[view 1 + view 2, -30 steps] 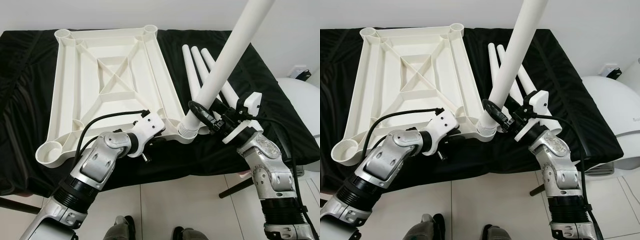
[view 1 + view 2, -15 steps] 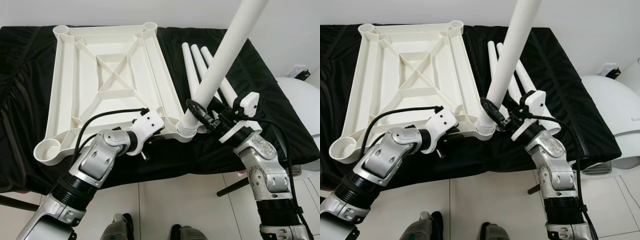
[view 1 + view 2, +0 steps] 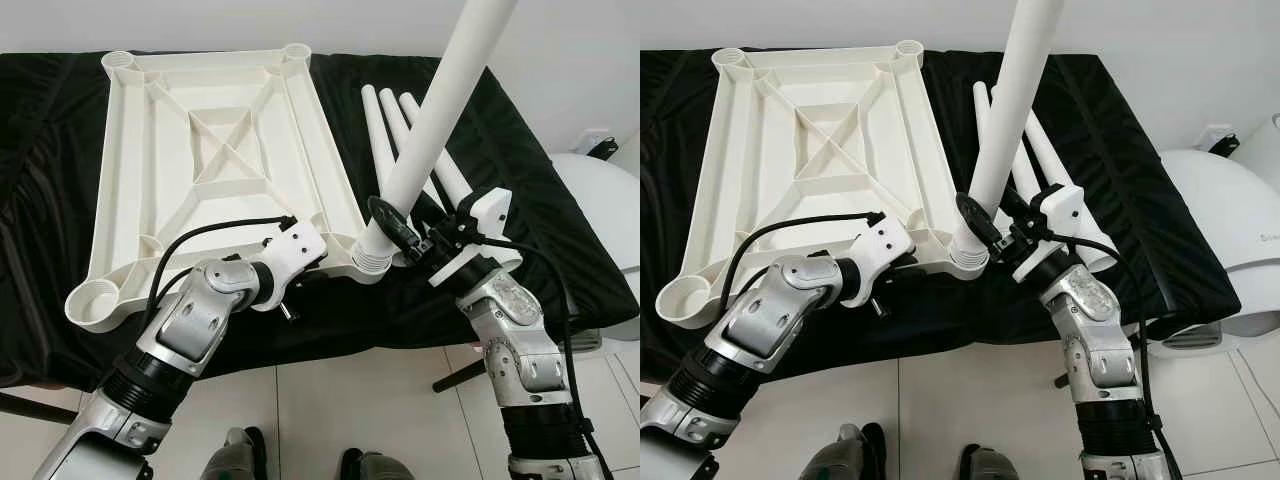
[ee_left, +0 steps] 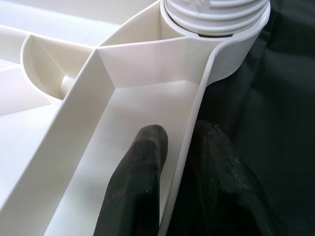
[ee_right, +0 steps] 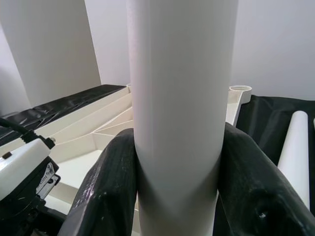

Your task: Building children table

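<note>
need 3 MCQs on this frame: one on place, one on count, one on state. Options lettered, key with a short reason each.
1. Where does the upright leg meet the tabletop frame?
A. the near corner socket by the right gripper
B. the far left corner socket
C. the middle cross brace

2. How many loose legs lie on the black cloth?
A. one
B. three
C. five

3. What is the left gripper doing?
A. hanging open above the floor
B. pinching the frame's rim wall
C. holding a loose leg

Key: 1 A, the leg's threaded end sits in the near socket beside the right gripper. 2 B, three white tubes lie side by side. 3 B, the left wrist view has one finger on each side of the wall.
</note>
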`<state>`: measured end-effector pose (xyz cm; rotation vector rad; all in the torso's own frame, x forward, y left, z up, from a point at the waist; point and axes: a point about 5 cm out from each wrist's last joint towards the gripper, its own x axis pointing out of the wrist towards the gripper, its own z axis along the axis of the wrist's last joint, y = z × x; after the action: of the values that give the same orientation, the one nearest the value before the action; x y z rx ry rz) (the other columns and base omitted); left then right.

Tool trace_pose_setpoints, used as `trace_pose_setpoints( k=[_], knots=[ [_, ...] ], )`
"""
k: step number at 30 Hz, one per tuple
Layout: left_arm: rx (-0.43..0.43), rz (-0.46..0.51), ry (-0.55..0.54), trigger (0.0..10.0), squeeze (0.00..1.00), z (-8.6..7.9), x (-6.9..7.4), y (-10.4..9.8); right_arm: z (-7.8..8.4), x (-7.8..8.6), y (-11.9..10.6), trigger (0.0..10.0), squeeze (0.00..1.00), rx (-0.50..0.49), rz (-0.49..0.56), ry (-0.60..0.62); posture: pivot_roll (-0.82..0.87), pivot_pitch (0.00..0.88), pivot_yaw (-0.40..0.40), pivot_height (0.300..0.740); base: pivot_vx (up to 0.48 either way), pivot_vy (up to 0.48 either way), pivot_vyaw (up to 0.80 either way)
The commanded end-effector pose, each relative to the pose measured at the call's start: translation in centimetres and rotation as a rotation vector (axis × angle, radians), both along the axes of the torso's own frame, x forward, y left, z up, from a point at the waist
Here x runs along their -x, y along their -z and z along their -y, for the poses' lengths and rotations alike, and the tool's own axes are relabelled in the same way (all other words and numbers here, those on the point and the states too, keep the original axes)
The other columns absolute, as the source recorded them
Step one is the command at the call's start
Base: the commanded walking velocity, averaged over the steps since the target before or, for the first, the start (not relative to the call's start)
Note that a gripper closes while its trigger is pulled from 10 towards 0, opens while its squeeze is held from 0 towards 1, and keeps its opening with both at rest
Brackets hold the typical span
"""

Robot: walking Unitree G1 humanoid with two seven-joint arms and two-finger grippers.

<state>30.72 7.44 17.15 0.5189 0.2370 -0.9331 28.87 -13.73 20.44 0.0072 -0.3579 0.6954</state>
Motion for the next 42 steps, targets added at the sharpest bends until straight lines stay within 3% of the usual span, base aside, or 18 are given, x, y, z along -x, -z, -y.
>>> trace_pose_setpoints(
  k=[1, 7, 19, 42],
  knots=[
    [0.007, 0.029, -0.012, 10.0, 0.00, 0.3, 0.1, -0.3, -1.0, 0.1, 3.9, 10.0, 0.00, 0.059, -0.188, -0.017, -0.03, 0.196, -0.013, 0.740, 0.000, 0.000, 0.00],
    [0.004, 0.029, -0.009, 10.0, 0.00, 0.3, 0.1, -0.3, -1.0, 0.0, 3.8, 10.0, 0.00, 0.053, -0.176, 0.009, -0.03, 0.196, -0.011, 0.740, 0.000, 0.000, 0.00],
    [0.005, 0.032, -0.007, 10.0, 0.00, 0.4, 0.3, -0.4, -1.3, 0.0, 3.8, 10.0, 0.00, 0.107, -0.169, -0.073, -0.03, 0.193, -0.014, 0.740, 0.000, 0.000, 0.00],
    [0.006, 0.032, -0.008, 10.0, 0.00, 0.3, 0.4, -0.5, 0.1, -0.8, 3.6, 10.0, 0.00, 0.158, -0.155, -0.105, -0.03, 0.189, -0.015, 0.740, 0.000, 0.000, 0.00]
  ],
)
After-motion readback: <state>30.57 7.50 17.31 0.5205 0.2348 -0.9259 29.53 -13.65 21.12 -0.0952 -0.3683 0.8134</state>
